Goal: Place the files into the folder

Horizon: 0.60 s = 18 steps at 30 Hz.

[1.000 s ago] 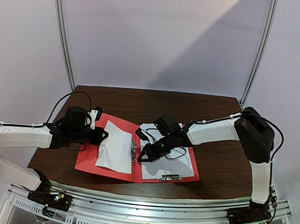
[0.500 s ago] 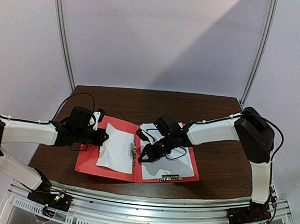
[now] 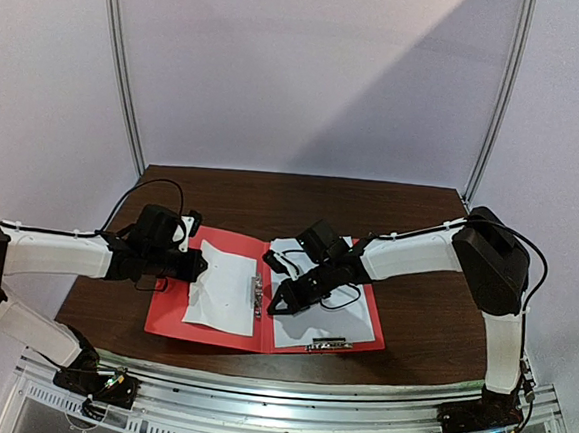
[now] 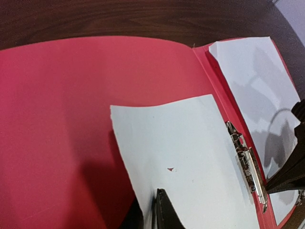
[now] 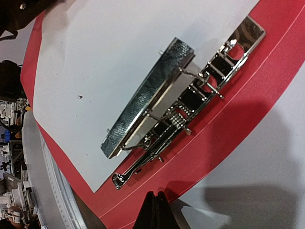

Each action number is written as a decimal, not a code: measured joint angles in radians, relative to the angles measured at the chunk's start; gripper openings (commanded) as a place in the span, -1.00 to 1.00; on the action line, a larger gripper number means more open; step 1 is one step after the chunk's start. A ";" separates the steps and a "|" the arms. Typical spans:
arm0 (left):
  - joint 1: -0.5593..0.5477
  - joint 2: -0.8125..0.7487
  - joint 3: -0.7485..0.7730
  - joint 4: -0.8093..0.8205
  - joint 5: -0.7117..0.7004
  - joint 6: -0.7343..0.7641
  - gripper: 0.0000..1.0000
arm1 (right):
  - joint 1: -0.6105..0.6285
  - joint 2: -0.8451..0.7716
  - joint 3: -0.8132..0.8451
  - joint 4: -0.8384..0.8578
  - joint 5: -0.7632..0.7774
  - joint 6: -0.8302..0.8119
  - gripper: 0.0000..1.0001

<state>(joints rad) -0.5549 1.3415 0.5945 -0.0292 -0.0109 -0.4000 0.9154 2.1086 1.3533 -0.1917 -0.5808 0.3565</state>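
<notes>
Files first: the small sheet (image 3: 224,290) lies on the left half of the open red folder (image 3: 167,312), and the large sheet (image 3: 334,315) lies on the right half. The folder is flat on the surface (image 3: 412,316), near its front edge.

You appear to be seating the small sheet at the metal clip (image 5: 205,90) along the fold. The clip's clamp bar (image 5: 147,95) stands raised, with the sheet's right edge under it.

Your left end effector (image 3: 197,266) is narrow. The sheet's left edge runs in between its fingers, so it looks pinched there. Your right end effector (image 3: 281,302) has its tips pressed together with nothing visible between them, just beside the near end of the clip.

Next, you likely need to square the sheet against the clip and press the bar down. Let go with the left only once the sheet is held, or it may skew. After that, the left cover has to fold over.

No brand, label or writing can be read. A tiny dark speck on the small sheet is not lettering.
</notes>
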 measured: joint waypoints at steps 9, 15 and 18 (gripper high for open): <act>0.000 0.000 0.000 0.000 0.001 0.001 -0.10 | 0.000 0.000 0.000 -0.010 0.000 -0.003 -1.00; 0.003 -0.063 0.000 -0.018 -0.016 -0.020 0.27 | 0.000 -0.009 -0.002 -0.010 0.001 -0.003 -1.00; 0.003 -0.135 0.001 -0.028 -0.040 -0.019 0.27 | 0.000 -0.021 -0.013 -0.010 0.000 -0.002 -0.86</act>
<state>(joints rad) -0.5514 1.2060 0.5957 -0.0574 -0.0505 -0.4194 0.9154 2.0872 1.3399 -0.2016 -0.5808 0.3546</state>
